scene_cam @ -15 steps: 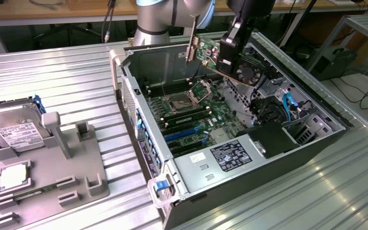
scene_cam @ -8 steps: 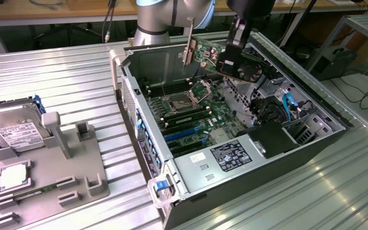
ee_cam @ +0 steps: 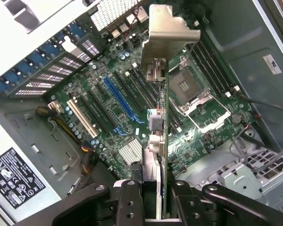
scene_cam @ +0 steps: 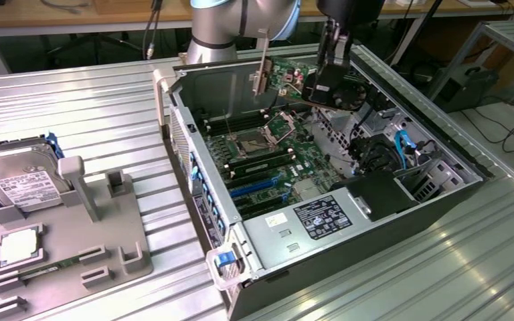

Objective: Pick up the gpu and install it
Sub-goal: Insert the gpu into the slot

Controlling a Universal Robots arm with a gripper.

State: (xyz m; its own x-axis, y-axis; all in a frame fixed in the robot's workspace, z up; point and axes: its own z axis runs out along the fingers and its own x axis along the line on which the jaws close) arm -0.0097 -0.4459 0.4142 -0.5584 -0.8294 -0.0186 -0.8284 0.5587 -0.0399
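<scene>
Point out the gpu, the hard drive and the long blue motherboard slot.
gpu (scene_cam: pixel 286 75), exterior view, on its green circuit board.
hard drive (scene_cam: pixel 21 182), exterior view, on its white label.
long blue slot (ee_cam: pixel 122 100), wrist view, midway along the slot.

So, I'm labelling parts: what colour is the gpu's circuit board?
Green; the gpu shows it best in the exterior view.

gripper (ee_cam: pixel 156 200) facing down w/ tight clamp
</scene>
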